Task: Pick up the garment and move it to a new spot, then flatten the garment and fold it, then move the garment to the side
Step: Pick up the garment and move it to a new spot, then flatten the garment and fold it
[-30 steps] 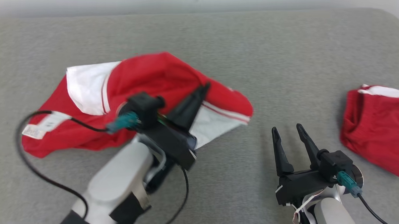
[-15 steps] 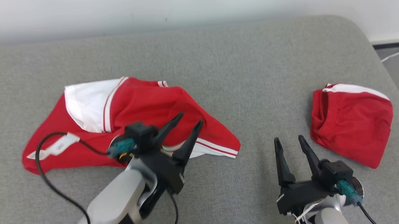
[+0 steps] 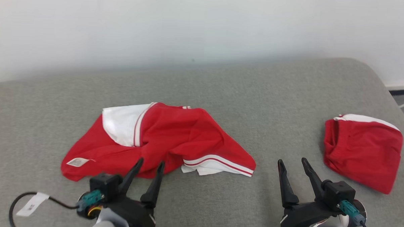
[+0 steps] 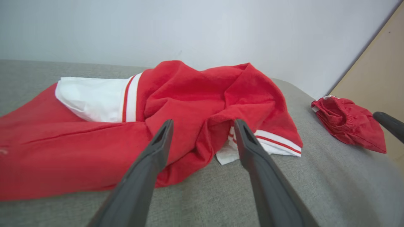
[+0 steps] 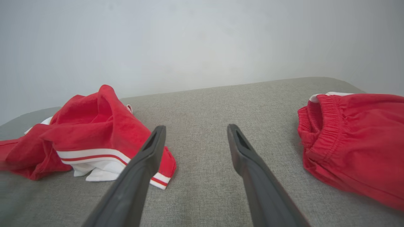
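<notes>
- Both pairs of jaws stand wide apart and hold nothing: the left jaws low at the near-left of the grey surface (image 3: pixel 272 106), the right jaws low at the near-right.
- The garment (image 3: pixel 174 136), red with a white panel (image 3: pixel 121 127), lies crumpled on the surface straight ahead of my left jaws, neither flat nor folded.
- Its long axis runs across me, from the corner with the label (image 3: pixel 76 162) on my left to the striped hem (image 3: pixel 220 163) nearer the middle.
- My left fingers (image 4: pixel 156 151) point at its near edge and, in the left wrist view, frame a raised fold. I cannot tell whether the tips touch cloth, but none sits between them.
- My right fingers (image 5: pixel 241 151) point over bare surface, with the striped hem off to their left and a second red piece (image 3: pixel 365 152) off to their right, apart from both.
- I judge the left arm much the nearer. The right would have to reach leftward to meet the hem end.
- As I read it, the garment is at its spot and flattening is the step in hand. Since it lies crosswise, one arm at each end, drawing outward along that axis, looks the sensible way.
- The second piece sits bunched at the far right, and I take it to be no part of this move. The right jaws should keep off it.
</notes>
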### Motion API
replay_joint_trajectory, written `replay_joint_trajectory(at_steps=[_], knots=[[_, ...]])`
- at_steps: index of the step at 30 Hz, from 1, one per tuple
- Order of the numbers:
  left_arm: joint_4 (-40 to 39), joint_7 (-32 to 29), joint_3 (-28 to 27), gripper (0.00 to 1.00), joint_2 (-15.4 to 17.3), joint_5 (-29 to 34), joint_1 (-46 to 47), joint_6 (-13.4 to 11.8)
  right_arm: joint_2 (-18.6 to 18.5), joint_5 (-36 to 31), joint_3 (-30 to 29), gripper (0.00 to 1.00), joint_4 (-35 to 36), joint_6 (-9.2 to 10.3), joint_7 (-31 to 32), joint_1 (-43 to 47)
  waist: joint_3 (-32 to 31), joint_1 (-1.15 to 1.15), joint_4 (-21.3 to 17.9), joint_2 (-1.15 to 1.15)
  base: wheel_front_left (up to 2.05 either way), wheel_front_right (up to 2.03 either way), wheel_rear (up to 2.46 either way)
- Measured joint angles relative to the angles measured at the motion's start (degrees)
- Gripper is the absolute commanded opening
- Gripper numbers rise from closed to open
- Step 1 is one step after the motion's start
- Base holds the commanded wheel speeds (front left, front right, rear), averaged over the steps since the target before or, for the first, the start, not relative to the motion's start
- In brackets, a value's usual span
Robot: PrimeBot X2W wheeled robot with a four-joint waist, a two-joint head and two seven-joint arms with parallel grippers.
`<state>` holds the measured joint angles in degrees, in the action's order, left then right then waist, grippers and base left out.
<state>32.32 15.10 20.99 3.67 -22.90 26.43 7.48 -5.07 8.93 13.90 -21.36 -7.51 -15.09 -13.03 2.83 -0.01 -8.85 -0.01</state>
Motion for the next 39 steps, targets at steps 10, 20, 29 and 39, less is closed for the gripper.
replay_joint_trajectory(at_steps=[10,20,29,39], knots=[[0.4,0.0,-11.5,1.0,0.0,6.1,-4.2,-1.6,0.0,0.1,-0.1,1.0,0.2,0.0,0.0,1.1,-2.2,0.0,3.2,0.0,0.0,0.0,0.0],[1.8,0.0,-18.8,1.0,1.6,13.0,-1.6,-4.9,-0.7,0.1,0.0,1.0,0.4,0.0,0.0,0.5,0.4,0.01,1.9,0.0,0.0,0.0,0.0],[9.1,0.0,-19.3,1.0,3.8,18.0,3.7,-5.6,-1.0,0.1,0.2,1.0,0.9,0.0,0.0,-1.0,3.9,0.02,0.2,0.01,0.0,0.0,0.0],[19.8,0.0,-17.7,0.38,4.1,19.0,8.0,-4.5,-0.9,0.1,-0.1,1.0,1.0,0.0,0.0,-1.7,5.6,0.02,-0.2,0.01,0.0,0.0,0.0]])
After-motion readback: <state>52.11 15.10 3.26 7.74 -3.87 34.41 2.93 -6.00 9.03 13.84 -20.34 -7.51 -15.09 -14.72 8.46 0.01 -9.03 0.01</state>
